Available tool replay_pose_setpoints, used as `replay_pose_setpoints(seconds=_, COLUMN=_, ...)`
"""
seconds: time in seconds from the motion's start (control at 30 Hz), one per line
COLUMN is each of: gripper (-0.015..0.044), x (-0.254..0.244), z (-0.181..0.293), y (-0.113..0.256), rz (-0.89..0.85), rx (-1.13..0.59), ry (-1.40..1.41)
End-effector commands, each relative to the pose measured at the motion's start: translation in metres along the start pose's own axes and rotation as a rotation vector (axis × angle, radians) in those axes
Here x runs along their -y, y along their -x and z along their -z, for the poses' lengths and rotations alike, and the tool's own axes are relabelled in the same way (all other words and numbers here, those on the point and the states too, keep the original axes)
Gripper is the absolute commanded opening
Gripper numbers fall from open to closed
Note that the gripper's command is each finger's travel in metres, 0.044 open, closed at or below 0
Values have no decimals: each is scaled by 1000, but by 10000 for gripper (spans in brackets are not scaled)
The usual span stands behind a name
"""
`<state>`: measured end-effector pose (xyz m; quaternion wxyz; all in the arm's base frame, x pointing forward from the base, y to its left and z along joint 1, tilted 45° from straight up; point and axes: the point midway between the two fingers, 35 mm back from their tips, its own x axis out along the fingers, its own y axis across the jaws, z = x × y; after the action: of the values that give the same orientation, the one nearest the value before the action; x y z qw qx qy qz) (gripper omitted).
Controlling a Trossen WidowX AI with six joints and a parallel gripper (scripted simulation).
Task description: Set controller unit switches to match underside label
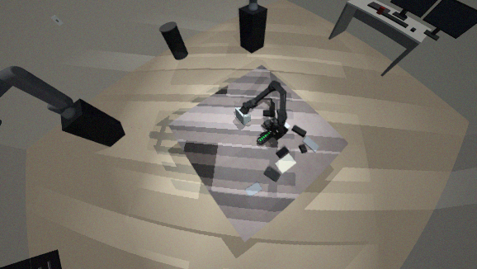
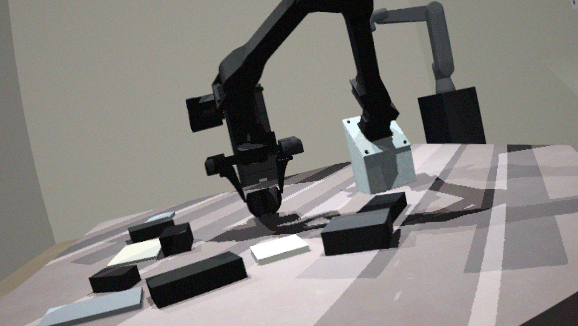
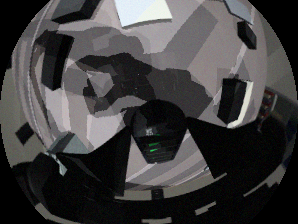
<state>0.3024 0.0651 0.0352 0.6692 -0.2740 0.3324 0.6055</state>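
Note:
The dark grey controller unit (image 1: 262, 139) (image 2: 263, 204) (image 3: 157, 135) is between my fingers, a little above the bench and seemingly tilted. A row of green switch ends shows on it in the top view; the wrist view shows only a few green marks, too foreshortened to read each switch. The label on its underside is hidden. My gripper (image 2: 264, 196) (image 3: 158, 124) is shut on the unit, one fingertip against each side. Its fingers point down, and a dark shadow lies on the bench below.
A white plate (image 2: 280, 248), a long black block (image 2: 197, 280) and a dark box (image 2: 357, 232) lie near the unit. A cream plate (image 1: 285, 163) (image 2: 135, 252), small dark blocks and blue-grey plates (image 1: 253, 189) (image 2: 92, 306) lie farther off. The arm's pale base (image 1: 243, 116) (image 2: 387, 167) stands behind.

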Motion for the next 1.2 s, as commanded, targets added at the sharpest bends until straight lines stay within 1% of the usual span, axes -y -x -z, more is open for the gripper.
replay_pose_setpoints(seconds=0.0, gripper=336, x=3, z=3, y=5, rz=8, rx=8, ry=-1)
replay_pose_setpoints(seconds=1.17, gripper=336, x=2, z=26, y=25, rz=8, rx=77, ry=-1)
